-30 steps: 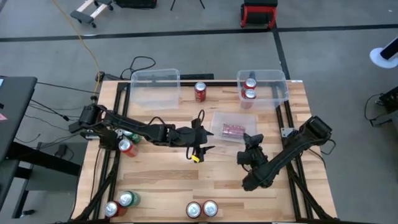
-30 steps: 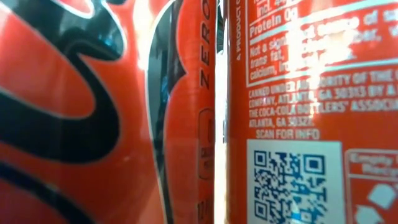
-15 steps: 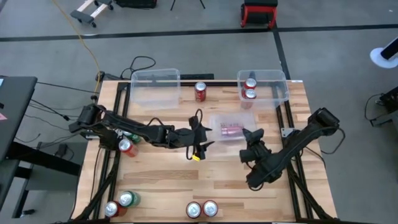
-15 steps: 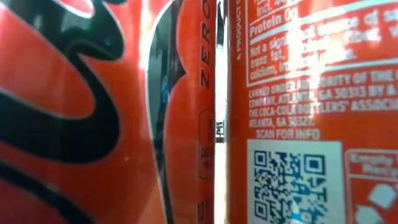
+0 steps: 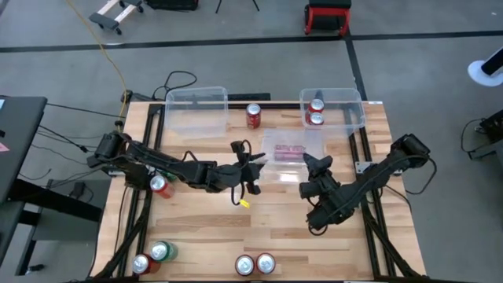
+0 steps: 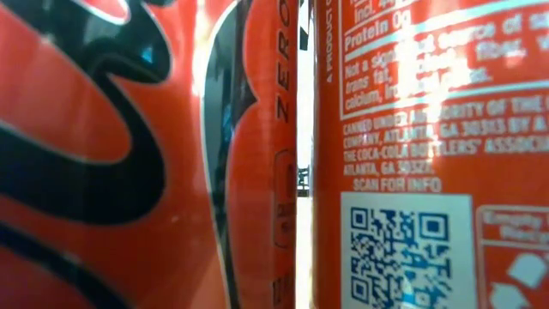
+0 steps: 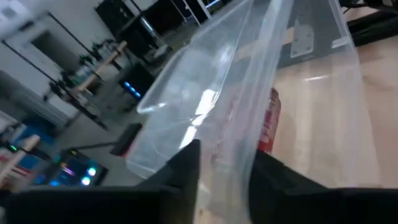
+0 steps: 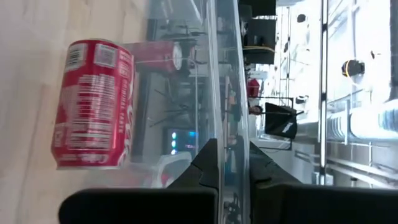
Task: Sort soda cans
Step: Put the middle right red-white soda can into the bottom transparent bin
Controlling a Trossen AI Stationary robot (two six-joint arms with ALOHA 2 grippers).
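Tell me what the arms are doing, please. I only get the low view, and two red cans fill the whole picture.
Observer: That pair of cans stands at the near edge of the table, away from both arms.
Operator: So where are the arms?
Observer: At mid-table. The left arm's fingers are closing on one wall of a clear bin, and the right arm's fingers pinch the opposite wall.
Operator: Anything inside it?
Observer: One red can, lying on its side.
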